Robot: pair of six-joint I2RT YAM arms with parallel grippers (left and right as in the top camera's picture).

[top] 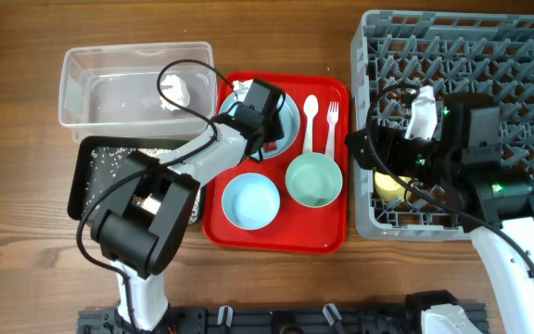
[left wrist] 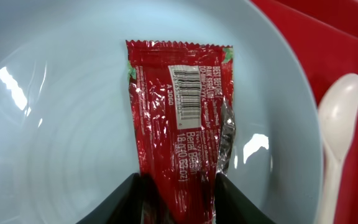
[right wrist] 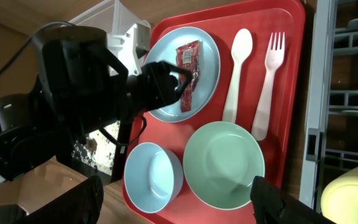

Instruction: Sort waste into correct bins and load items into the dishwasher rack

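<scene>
The red foil sachet [left wrist: 180, 118] lies on the round light-blue plate [left wrist: 55, 124] on the red tray. My left gripper [left wrist: 178, 200] is down on the plate, its fingers closed against both edges of the sachet's near end; it also shows in the overhead view [top: 260, 109]. My right gripper [right wrist: 179, 202] is wide open and empty, over the grey rack's [top: 489, 56] left edge [top: 383, 153]. The mint-green bowl [top: 314, 179], light-blue bowl [top: 250, 201], white spoon [top: 310, 119] and fork [top: 332, 122] sit on the tray. The yellow cup [top: 387, 186] stands in the rack.
The clear tub [top: 91, 88] at the back left holds the white tissue ball [top: 180, 90]. The black tray [top: 86, 176] in front of it holds whitish crumbs. The flat red tray [top: 276, 237] lies between the bins and the rack.
</scene>
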